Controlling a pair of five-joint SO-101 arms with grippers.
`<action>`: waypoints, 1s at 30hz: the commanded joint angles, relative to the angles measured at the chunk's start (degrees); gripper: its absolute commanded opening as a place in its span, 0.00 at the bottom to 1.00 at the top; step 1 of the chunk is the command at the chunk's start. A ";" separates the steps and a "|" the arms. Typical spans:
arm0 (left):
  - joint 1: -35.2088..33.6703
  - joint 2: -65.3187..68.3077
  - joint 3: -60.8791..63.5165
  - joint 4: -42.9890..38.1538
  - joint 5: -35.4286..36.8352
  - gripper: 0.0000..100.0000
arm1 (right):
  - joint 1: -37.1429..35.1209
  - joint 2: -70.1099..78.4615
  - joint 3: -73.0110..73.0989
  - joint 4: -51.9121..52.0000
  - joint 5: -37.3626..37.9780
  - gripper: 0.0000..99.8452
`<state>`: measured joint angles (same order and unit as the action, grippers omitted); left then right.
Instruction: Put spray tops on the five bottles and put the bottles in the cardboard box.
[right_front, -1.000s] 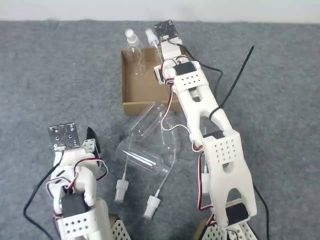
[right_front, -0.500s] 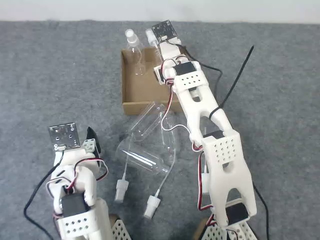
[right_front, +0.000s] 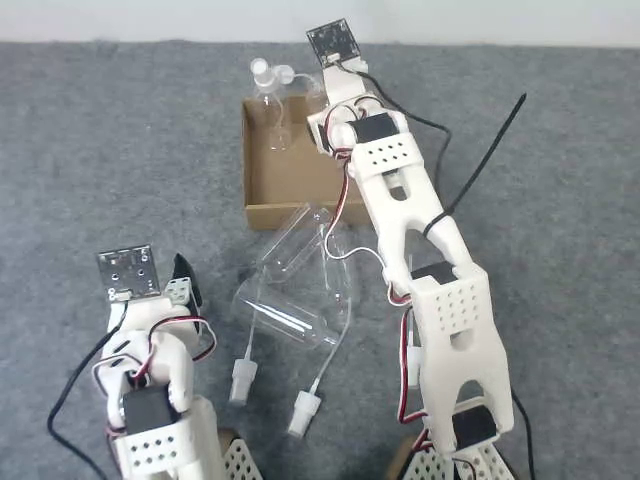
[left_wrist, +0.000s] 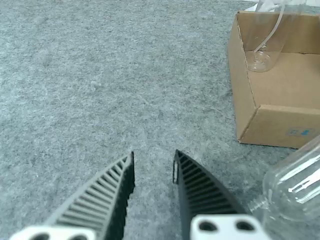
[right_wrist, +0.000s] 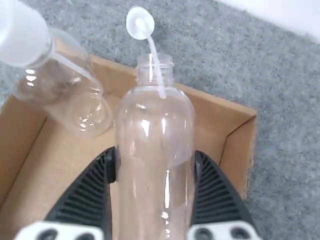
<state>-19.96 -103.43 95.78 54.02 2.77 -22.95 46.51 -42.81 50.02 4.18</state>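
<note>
My right gripper (right_wrist: 154, 162) is shut on a clear bottle (right_wrist: 154, 130) over the far corner of the cardboard box (right_front: 262, 190). Its white spray top (right_wrist: 139, 22) sits off the neck, with only the thin tube reaching into the bottle. A second bottle (right_wrist: 60, 85) with its spray top on stands in the box beside it. Three clear bottles without tops (right_front: 295, 245) lie in a pile in front of the box. Three loose spray tops (right_front: 243, 378) (right_front: 303, 410) lie nearer the arms. My left gripper (left_wrist: 153, 160) is open and holds nothing, low over the carpet at the near left.
Grey carpet covers the table. In the left wrist view the box wall (left_wrist: 245, 95) is off to one side and a lying bottle (left_wrist: 300, 185) is close to the finger. Black cables (right_front: 480, 150) run past the right arm.
The right arm has pushed farther toward the back of the box with its bottle. The bottle's spray top has shifted left toward the other bottle's top. The left arm has stayed still.
</note>
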 joint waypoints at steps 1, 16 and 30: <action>-0.44 -1.32 -0.22 -2.02 -0.35 0.12 | -0.48 -6.29 -0.53 -0.57 -0.62 0.01; -0.44 -1.32 -0.13 -2.02 -2.99 0.12 | -3.12 -12.00 -0.53 2.95 -0.88 0.01; -0.44 -1.32 -0.13 -2.02 -2.99 0.12 | -5.49 -22.81 -0.53 13.49 -0.97 0.01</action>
<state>-19.96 -103.43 95.78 54.02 0.31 -27.43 32.18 -42.73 60.84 3.82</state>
